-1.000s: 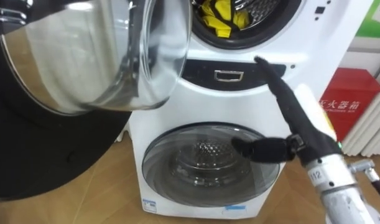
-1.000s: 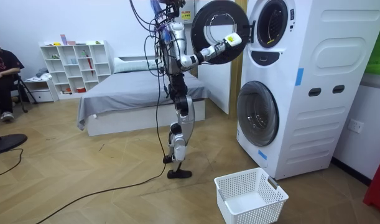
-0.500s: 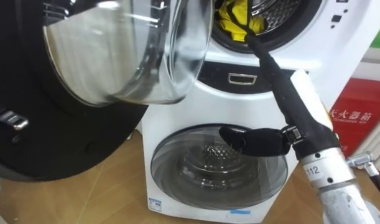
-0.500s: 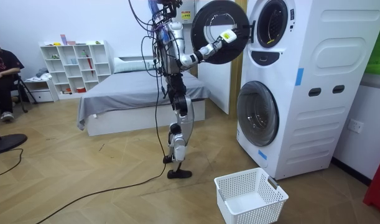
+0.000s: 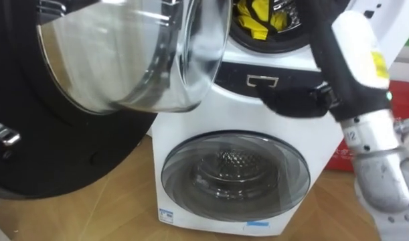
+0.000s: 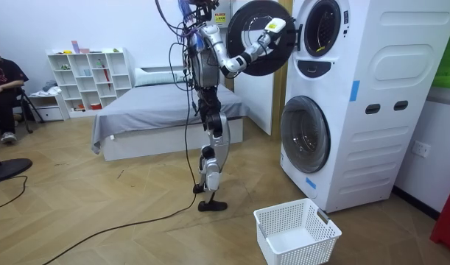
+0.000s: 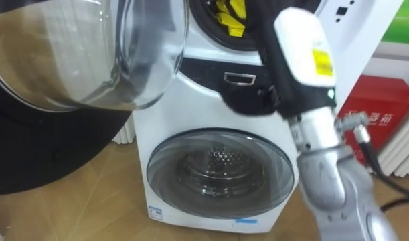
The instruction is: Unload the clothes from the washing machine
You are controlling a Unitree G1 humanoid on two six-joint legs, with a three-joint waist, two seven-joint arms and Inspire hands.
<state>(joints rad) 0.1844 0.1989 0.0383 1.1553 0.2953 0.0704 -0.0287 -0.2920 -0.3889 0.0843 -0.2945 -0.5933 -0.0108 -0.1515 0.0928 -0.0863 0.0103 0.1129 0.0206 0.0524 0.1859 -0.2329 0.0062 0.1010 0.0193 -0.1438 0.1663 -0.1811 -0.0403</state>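
Note:
Yellow clothes [image 5: 254, 13] lie in the drum of the upper washing machine [image 6: 320, 29], whose round door [image 5: 124, 53] hangs open to the left with its glass bowl towards me. My right hand [image 5: 351, 53] is raised in front of the right side of the drum's mouth. Its dark fingers [image 5: 318, 23] run straight up past the picture's top edge beside the clothes, and the thumb [image 5: 288, 102] sticks out to the left across the panel below the drum. In the room view the right hand [image 6: 272, 26] is at the open door while I stand upright facing the stacked machines.
The lower machine's door [image 5: 234, 174] is closed. A white laundry basket [image 6: 297, 232] sits on the wooden floor before the machines. A red cabinet [image 7: 375, 114] stands right of them. Behind me are a bed [image 6: 158, 110], a white shelf [image 6: 88, 77] and a seated person [image 6: 0, 81].
My right hand has risen from in front of the lower door and panel to in front of the panel and the upper drum. The eye view has shifted a little.

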